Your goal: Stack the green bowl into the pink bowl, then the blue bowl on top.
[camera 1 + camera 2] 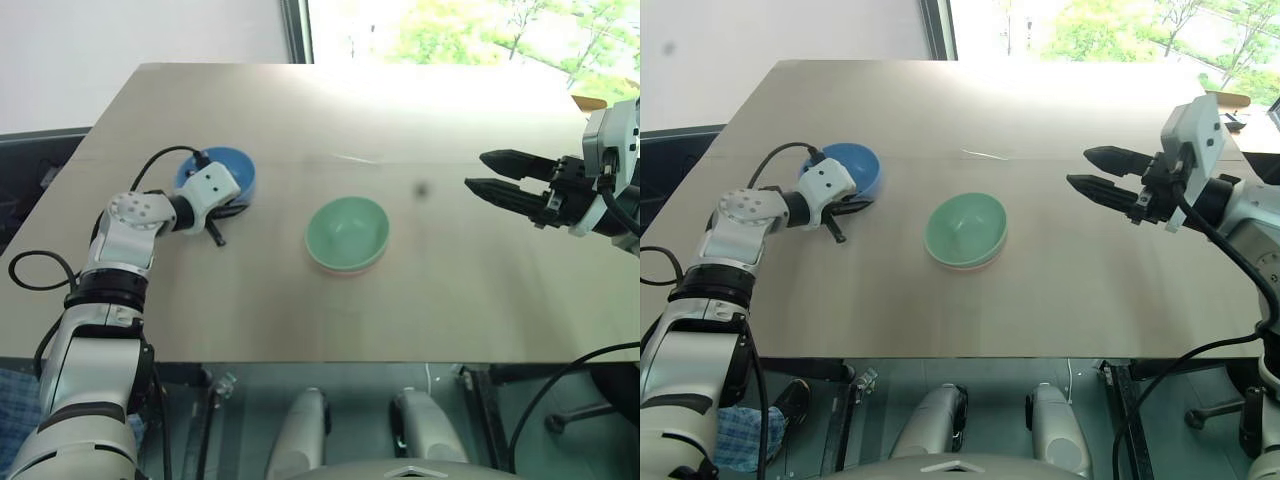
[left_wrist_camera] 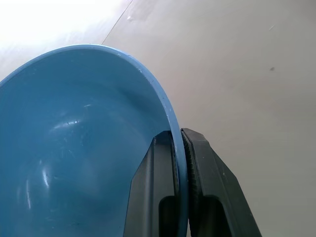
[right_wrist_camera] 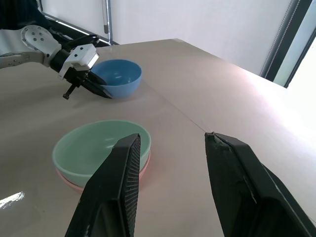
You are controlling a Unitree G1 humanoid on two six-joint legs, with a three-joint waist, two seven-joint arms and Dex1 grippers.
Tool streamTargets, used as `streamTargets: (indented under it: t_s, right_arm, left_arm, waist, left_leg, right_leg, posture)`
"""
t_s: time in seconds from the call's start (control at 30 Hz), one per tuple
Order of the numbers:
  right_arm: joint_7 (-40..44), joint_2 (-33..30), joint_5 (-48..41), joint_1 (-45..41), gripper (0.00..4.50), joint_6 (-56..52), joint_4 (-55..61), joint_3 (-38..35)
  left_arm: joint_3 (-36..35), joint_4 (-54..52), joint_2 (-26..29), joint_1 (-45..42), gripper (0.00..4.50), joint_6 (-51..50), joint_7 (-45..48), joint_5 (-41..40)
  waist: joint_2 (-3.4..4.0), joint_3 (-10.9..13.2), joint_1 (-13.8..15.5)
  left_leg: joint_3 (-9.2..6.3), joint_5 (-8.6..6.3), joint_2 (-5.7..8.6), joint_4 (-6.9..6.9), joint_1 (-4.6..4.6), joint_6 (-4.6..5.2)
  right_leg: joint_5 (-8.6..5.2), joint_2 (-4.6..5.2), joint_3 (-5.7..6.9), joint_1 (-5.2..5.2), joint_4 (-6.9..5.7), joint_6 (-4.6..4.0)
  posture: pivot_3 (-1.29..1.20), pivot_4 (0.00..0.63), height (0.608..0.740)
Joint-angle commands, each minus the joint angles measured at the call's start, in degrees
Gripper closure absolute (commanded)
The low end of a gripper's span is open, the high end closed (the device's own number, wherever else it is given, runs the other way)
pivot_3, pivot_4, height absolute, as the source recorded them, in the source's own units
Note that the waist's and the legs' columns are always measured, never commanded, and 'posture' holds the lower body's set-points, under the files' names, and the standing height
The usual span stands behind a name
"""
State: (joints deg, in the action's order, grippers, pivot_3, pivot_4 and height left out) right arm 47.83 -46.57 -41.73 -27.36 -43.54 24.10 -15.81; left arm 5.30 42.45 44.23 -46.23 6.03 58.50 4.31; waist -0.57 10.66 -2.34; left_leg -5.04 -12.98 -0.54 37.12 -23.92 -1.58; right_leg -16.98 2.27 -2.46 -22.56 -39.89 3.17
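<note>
Left gripper [image 2: 180, 148] jaws clamped on blue bowl [image 2: 74, 148] rim, one finger inside, one outside; bowl sits on table [image 1: 300, 290], left side. Right gripper [image 1: 478, 172] jaws apart, empty, above table. Green bowl [image 1: 347, 231] nested in pink bowl [image 3: 143, 170], table centre.

I see just a thin rim of the pink bowl [image 1: 345, 270] under the green bowl [image 1: 347, 231]; the blue bowl [image 2: 74, 148] runs off the left wrist frame's lower left; one of my left gripper's [image 1: 226, 206] fingertips shows past its housing.
</note>
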Motion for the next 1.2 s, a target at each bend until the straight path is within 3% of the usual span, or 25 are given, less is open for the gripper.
streamTargets:
  t_s: [0.03,0.33,0.7,0.83,1.07,1.2]
  right_arm:
    - [0.6,-1.2,-0.9,-0.9,2.32,1.0,0.7,-0.8]
    - [0.4,-1.6,-1.2,-0.1,2.32,0.8,1.0,-1.4]
    - [-0.4,-1.9,-2.0,1.2,2.32,0.5,2.2,-2.1]
    - [-0.7,-2.1,-2.4,1.2,2.32,0.6,2.1,-2.1]
    - [-0.5,-2.5,-2.4,1.3,2.32,1.1,1.7,-1.5]
    - [-0.2,-2.5,-2.6,1.8,2.32,1.1,1.7,-1.5]
  left_arm:
    - [0.7,-4.1,0.0,-2.8,4.48,1.1,6.4,-2.2]
    - [1.7,-18.1,-3.5,-8.3,4.48,0.1,17.5,-9.1]
    - [3.5,-35.5,-3.7,-5.0,4.48,-5.9,26.9,-17.5]
    - [3.3,-36.7,-4.2,-3.8,3.21,-5.1,27.9,-18.8]
    - [0.0,-32.9,-7.2,-4.9,0.26,-2.4,20.5,-18.7]
    - [-3.8,-32.3,-6.4,-2.0,0.26,-9.2,14.6,-20.2]
  waist:
    - [0.0,0.0,0.1]
    - [-0.01,0.0,-0.1]
    - [-0.01,0.0,-0.1]
    - [-0.01,0.0,-0.1]
    - [-0.01,0.0,0.0]
    - [-0.01,0.0,-0.2]
  left_leg:
    - [0.0,0.0,0.0,0.0,0.0,0.0]
    - [0.0,0.0,0.0,0.04,-0.04,0.0]
    - [0.03,0.0,-0.05,0.07,-0.01,0.0]
    - [0.04,0.0,-0.06,0.08,-0.01,0.0]
    - [0.03,0.0,-0.05,0.12,-0.01,0.0]
    - [0.03,0.0,-0.06,0.12,0.0,0.0]
  right_leg:
    - [0.0,0.0,0.0,0.0,0.0,0.0]
    - [0.0,0.0,0.0,0.0,0.01,0.0]
    - [0.0,-0.06,-0.05,0.0,-0.01,0.0]
    - [0.0,-0.06,-0.06,0.01,0.0,0.0]
    - [0.0,-0.06,-0.05,0.04,0.0,0.0]
    - [0.0,-0.08,-0.06,0.03,-0.01,0.0]
  posture:
    - [0.0,0.15,0.74]
    - [0.0,0.15,0.74]
    - [0.0,0.15,0.74]
    - [0.0,0.15,0.74]
    - [0.0,0.15,0.74]
    - [0.0,0.15,0.74]
